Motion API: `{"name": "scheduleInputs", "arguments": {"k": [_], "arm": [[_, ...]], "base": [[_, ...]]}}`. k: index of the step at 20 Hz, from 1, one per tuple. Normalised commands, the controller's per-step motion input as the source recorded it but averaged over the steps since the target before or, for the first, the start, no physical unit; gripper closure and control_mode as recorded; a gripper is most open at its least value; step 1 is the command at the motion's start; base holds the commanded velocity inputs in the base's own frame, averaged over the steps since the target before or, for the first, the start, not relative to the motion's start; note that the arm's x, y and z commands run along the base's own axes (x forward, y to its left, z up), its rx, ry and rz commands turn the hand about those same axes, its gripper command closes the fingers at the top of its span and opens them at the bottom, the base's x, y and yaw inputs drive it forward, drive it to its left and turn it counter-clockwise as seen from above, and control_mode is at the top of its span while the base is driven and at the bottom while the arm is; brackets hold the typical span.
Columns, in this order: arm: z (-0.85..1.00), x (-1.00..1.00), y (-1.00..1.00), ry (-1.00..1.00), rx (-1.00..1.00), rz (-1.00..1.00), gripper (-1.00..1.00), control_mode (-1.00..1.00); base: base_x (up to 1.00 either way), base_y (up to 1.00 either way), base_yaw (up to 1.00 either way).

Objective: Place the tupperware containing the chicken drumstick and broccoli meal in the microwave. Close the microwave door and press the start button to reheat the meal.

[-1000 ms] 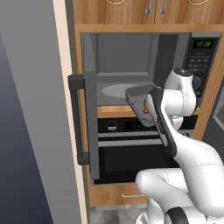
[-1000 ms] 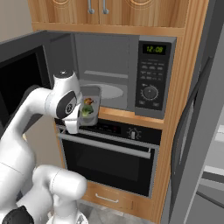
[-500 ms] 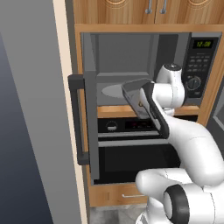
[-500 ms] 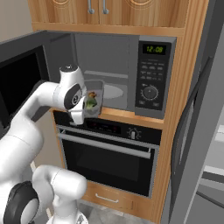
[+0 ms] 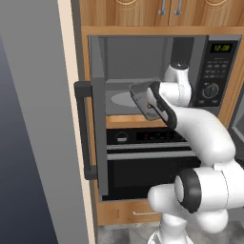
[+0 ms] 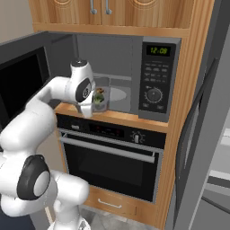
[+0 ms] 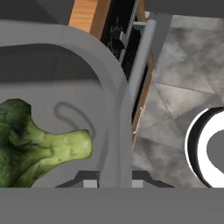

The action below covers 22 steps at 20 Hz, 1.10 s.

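Observation:
The microwave (image 5: 138, 62) stands open, its control panel (image 6: 155, 81) on the right. Its door (image 5: 97, 119) is swung out to the left, also seen as the black microwave door (image 6: 22, 76). My gripper (image 5: 152, 102) is shut on the rim of the grey tupperware (image 5: 142, 99), held steeply tilted at the front of the cavity, just above the wooden ledge. In the hand view the tupperware (image 7: 109, 87) wall runs between the fingertips of the gripper (image 7: 113, 183), with broccoli (image 7: 39, 148) inside. The broccoli (image 6: 99, 95) shows in the tupperware (image 6: 102, 99). The drumstick is too small to pick out.
A grey turntable plate (image 5: 121, 98) lies inside the cavity behind the container. Below is the black oven (image 6: 112, 155) with a horizontal silver handle (image 7: 142, 57). Wooden cabinets (image 5: 143, 9) sit above. A tall grey panel (image 5: 28, 119) fills the left.
The arm has risen and carried the tilted tupperware from in front of the ledge up and in toward the microwave's opening.

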Motion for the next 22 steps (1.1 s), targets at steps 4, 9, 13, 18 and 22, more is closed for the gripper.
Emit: {"name": "scheduleInputs", "arguments": {"k": [4,9,13,18,22], "arm": [[0.0,0.78,-0.18,0.04,0.0,0.0,1.0,-1.0],[0.0,0.81,-0.11,0.06,0.0,0.0,1.0,-1.0],[0.0,0.84,0.0,0.07,0.0,0.0,1.0,-1.0],[-0.18,0.77,0.0,0.06,0.0,0.0,1.0,-1.0],[-0.35,0.71,0.0,0.03,0.0,0.0,1.0,-1.0]], "base": [[0.0,0.0,0.0],[0.0,0.0,0.0],[0.0,0.0,0.0],[0.0,0.0,0.0],[0.0,0.0,0.0]]}}
